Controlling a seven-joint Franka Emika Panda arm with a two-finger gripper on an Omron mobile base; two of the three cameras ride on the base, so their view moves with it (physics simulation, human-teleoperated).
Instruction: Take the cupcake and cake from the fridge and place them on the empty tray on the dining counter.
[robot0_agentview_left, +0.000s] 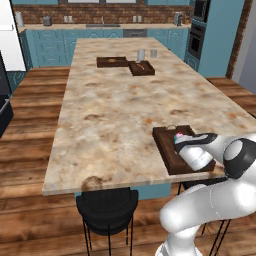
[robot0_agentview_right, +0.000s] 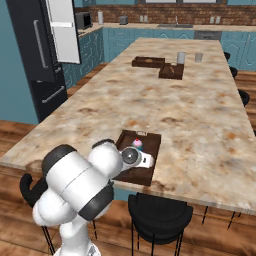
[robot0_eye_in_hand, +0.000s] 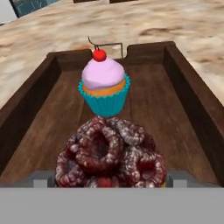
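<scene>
While the arm (robot0_agentview_left: 210, 200) is stretched out low over the near end of the dining counter (robot0_agentview_left: 115, 115), that long beige marble island fills most of both base views, with black stools (robot0_agentview_left: 106, 205) tucked under its near edge and wood flooring all round. Off to the left in the right base view stands the fridge (robot0_agentview_right: 37, 45), dark and tall, with one door looking swung open so its pale inner side faces us, well apart from the action. Up at the far end of the counter sit two other dark trays (robot0_agentview_right: 148, 62) just beside each other, with a couple of small grey cups (robot0_agentview_right: 181, 57) near them. Near the front edge is the tray (robot0_eye_in_hand: 192, 109), a shallow dark wooden one with a raised rim, and the hand is right over it. Inside the tray, the cupcake (robot0_eye_in_hand: 104, 85) stands upright toward the far end, teal wrapper, pink frosting, red cherry on top. Closer to the camera, the cake (robot0_eye_in_hand: 109, 153) sits on the tray floor, dark reddish-brown and lumpy, just beside the cupcake, though I can't tell if they touch. As for the gripper (robot0_eye_in_hand: 109, 177), its fingertips stand snug against either side of the cake, so it looks gripped
</scene>
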